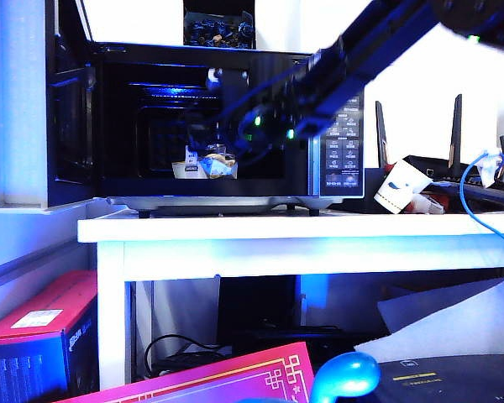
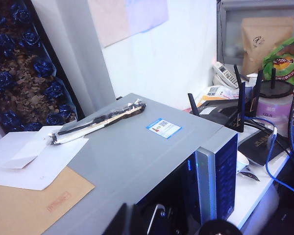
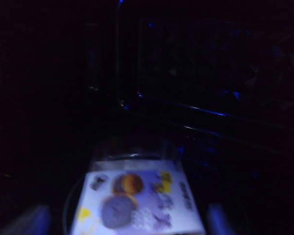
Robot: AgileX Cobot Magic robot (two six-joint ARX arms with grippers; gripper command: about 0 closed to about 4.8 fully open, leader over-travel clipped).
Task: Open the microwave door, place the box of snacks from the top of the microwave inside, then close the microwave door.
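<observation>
Your right gripper sits inside the microwave, fingers spread astride the box of snacks. Microwave door open left. Left gripper unseen.

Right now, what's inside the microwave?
The box of snacks sits on the microwave floor, the right gripper open around it. The dark cavity hides anything deeper.

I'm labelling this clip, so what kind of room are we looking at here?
Probably a cluttered office or lab corner, not a kitchen: the microwave sits on a white table beside a Wi-Fi router with upright antennas, a desk phone behind it, and boxed goods stacked under the table.
</observation>
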